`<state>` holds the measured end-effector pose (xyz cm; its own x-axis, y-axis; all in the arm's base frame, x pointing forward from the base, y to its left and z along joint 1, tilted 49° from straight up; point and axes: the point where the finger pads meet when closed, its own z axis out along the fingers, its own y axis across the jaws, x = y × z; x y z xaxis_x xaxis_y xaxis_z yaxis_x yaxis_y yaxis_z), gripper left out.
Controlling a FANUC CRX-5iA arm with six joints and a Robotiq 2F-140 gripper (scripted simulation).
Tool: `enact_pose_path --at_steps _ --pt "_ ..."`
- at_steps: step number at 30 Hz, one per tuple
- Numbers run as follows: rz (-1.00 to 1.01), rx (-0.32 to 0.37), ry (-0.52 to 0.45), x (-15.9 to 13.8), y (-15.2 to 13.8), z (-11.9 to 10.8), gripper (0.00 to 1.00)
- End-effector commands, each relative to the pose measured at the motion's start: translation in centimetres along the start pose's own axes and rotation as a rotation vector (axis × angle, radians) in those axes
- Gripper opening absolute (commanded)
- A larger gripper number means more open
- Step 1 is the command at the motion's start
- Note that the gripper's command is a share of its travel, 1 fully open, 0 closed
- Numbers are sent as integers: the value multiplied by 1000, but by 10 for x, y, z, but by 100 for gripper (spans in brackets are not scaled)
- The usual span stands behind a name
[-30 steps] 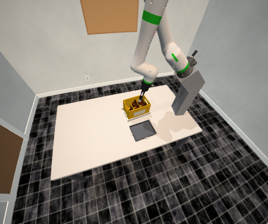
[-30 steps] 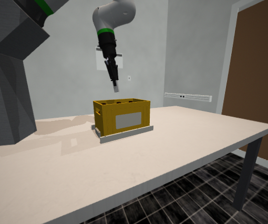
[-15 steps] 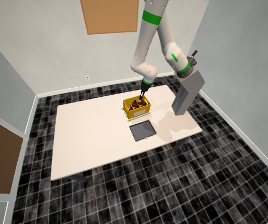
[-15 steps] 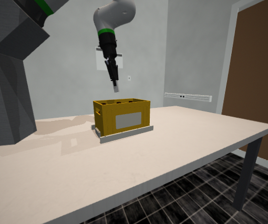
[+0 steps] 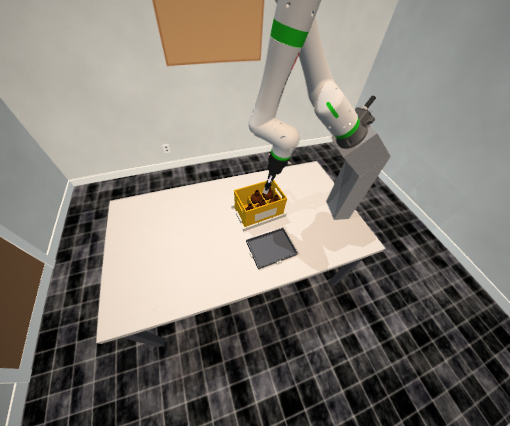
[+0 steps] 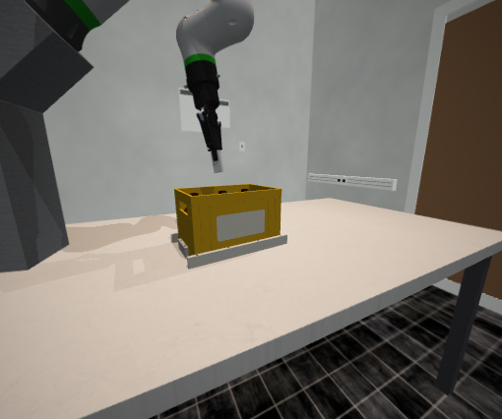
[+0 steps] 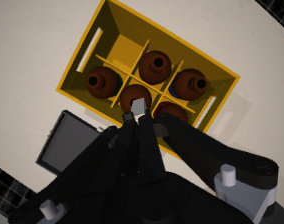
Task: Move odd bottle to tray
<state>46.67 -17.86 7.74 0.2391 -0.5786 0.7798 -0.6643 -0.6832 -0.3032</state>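
I see the black two-finger claw (image 6: 217, 166) hanging above the yellow slatted plastic crate (image 6: 227, 216), tilted, its tip over the crate's middle in the exterior view and apart from the rim. The claw is clenched fully, fingers pressed together, with nothing between them.

In the wrist view the fingertips sit at frame centre, overlapping the top of one brown glass bottle (image 7: 133, 96) in the lower middle compartment. Four more brown bottles stand in the crate: one at left (image 7: 102, 82), one upper centre (image 7: 155, 66), one at right (image 7: 191, 84), and one lower right (image 7: 171, 110), partly hidden by the claw's linkage. One compartment, upper left of the crate in this view, holds no bottle. I cannot tell from these views which neck differs.

The dark grey flat square tray (image 5: 271, 248) lies on the pale beige tabletop (image 5: 171, 260) just below the crate in the top view, near it but not touching. The crate sits on a light grey base strip (image 6: 237, 251).
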Motion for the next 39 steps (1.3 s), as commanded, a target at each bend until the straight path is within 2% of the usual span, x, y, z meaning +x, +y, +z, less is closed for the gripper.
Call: enact_pose_path --at_steps 1,30,34,35,39 --pt "-1 62 -176 1 0 -1 10" --pt "-1 62 -176 1 0 -1 10" --pt "-1 62 -176 10 -8 -1 10" --pt "-1 62 -176 10 -8 -1 44" --pt "-1 62 -176 10 -8 -1 44"
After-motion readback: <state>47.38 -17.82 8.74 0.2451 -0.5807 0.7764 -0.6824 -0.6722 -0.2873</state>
